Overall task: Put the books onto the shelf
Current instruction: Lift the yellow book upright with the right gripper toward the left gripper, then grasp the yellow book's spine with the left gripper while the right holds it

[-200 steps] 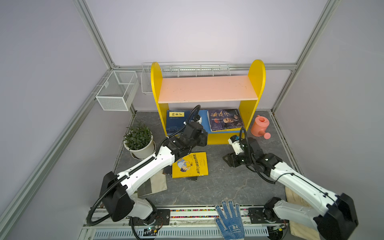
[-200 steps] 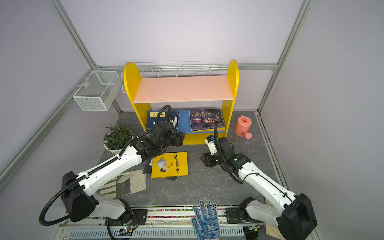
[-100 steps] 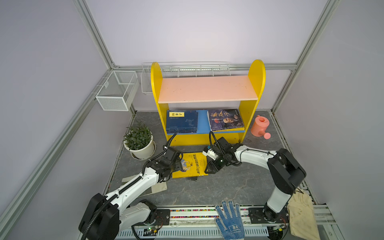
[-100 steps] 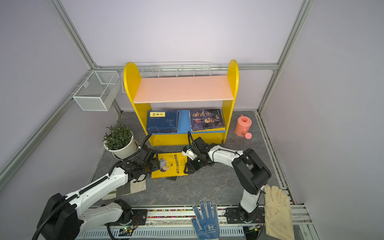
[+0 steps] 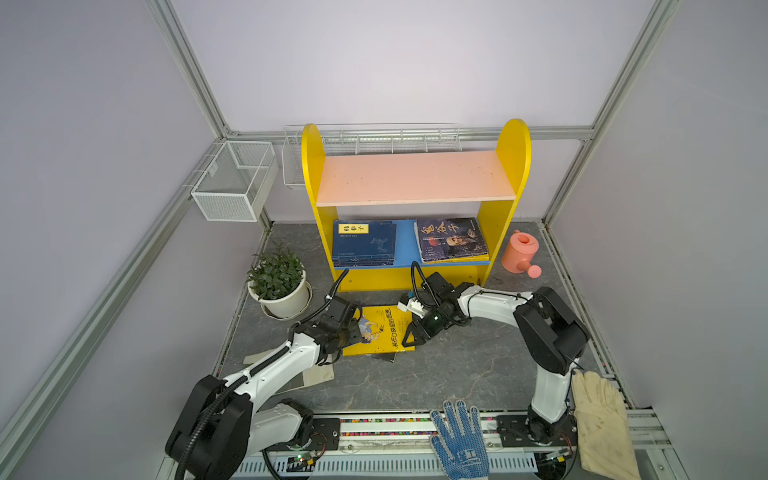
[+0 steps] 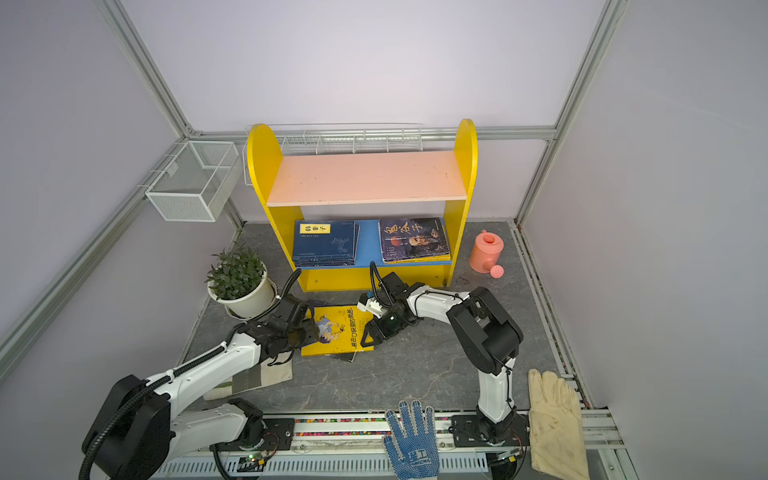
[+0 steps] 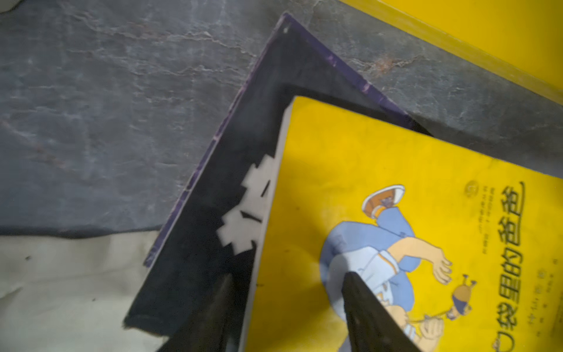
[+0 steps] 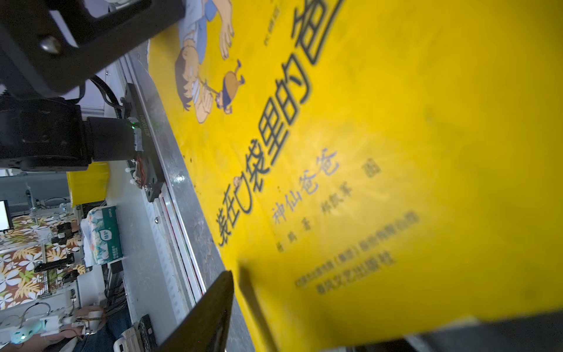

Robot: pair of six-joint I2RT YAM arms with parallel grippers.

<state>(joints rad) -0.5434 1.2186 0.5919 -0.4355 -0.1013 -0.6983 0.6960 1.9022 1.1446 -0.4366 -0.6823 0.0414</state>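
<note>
Left pincer (image 5: pixel 354 332), right pincer (image 5: pixel 409 338) reach low, flanking yellow book (image 5: pixel 384 332)

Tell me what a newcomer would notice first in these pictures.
The shelf with bright yellow sides and a pink top board stands at the back centre, books lying flat on its blue lower board. In front of it a yellow book lies on the grey floor atop a dark book, with the left gripper at one end and the right gripper at the other. A pink watering can stands right of the shelf.
</note>
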